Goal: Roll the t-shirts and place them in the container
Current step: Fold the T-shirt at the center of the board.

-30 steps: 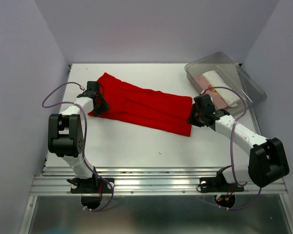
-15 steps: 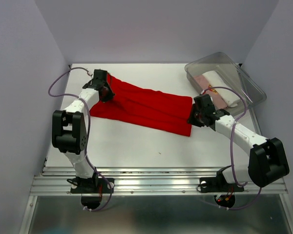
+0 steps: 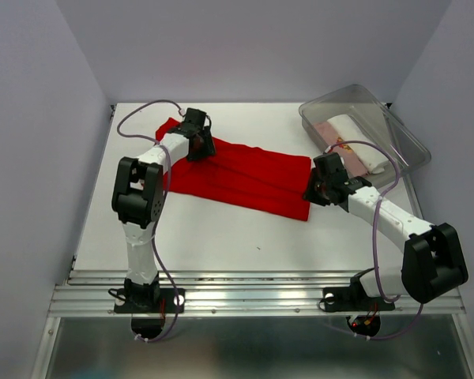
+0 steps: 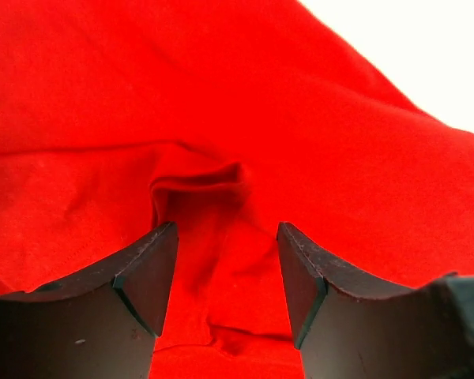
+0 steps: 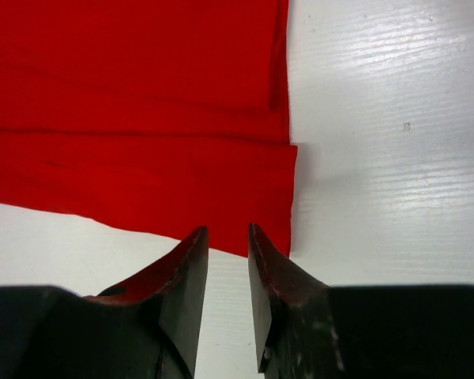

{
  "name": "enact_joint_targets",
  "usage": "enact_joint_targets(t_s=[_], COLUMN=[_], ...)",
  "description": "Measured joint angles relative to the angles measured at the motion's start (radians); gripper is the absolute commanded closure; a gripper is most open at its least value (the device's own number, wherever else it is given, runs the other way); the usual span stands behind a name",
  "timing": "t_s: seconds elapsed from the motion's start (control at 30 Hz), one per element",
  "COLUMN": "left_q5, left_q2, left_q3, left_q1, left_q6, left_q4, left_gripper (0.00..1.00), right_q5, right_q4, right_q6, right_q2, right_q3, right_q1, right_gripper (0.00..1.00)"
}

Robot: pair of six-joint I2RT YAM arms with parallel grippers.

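One white table (image 3: 221, 245) carries everything. Across it, from the far left corner slanting toward the right edge, lies the red t-shirt (image 3: 245, 174), folded into a long flat band, probably so that it rolls evenly. A clear bin (image 3: 407, 146) at the far right corner holds a white roll (image 3: 362, 140) and a pale pink roll (image 3: 325, 128), apparently finished shirts. The left gripper (image 4: 225, 237) hovers wide open over a wrinkle, holding nothing. The right gripper (image 5: 227, 237) sits at the shirt's near right corner, jaws narrowly parted, nothing visibly between them.
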Motion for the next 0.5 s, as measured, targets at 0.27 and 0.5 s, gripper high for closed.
enact_joint_targets(t_s=[0.27, 0.5], left_q5=[-0.066, -0.114], left_q2=[-0.069, -0.212], left_q3=[0.035, -0.045], left_q1=[-0.005, 0.026], left_q6=[0.043, 0.008], left_q4=[-0.026, -0.031], left_gripper=[0.41, 0.53], right_q5=[-0.005, -0.008], right_q4=[0.000, 0.000], right_q6=[0.004, 0.005], right_q2=[0.000, 0.000], right_q3=[0.000, 0.000], right_q1=[0.000, 0.000], right_gripper=[0.67, 0.67])
